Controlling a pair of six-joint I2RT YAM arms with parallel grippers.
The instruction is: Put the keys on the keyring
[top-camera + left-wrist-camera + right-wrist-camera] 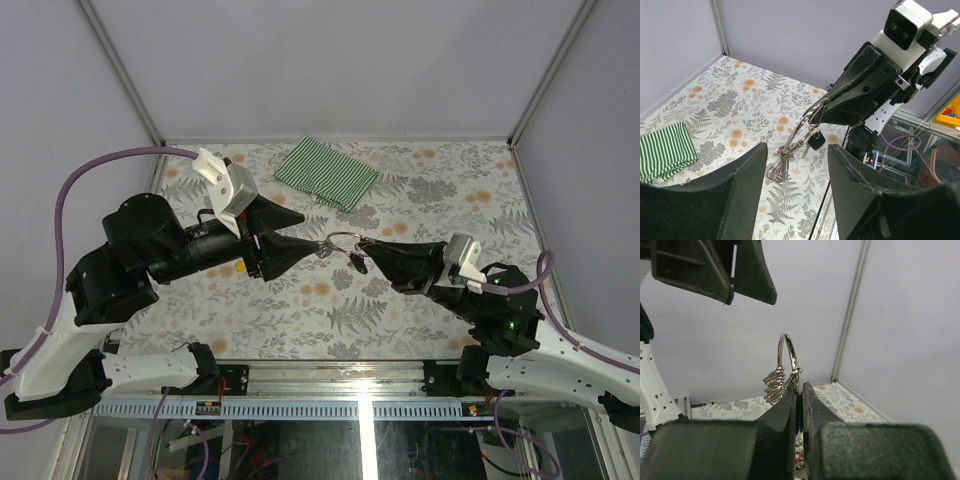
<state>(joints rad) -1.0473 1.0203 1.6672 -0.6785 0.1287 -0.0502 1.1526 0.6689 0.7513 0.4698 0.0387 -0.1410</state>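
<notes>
Above the bench (300, 310) | right pincer (364, 246) pinching keyring (340, 240) aloft | left pincer (310, 232) spread, empty, just beside | black-tagged key (816, 141) seemingly hanging on ring already | yellow-tagged key partly in view beneath left pincer, threading unconfirmed

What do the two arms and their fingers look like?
The left arm and right arm have black joints, white base links and purple cables. White camera housings sit at the wrists. The fingers are black tapered wedges. The right arm shows a green light.
</notes>
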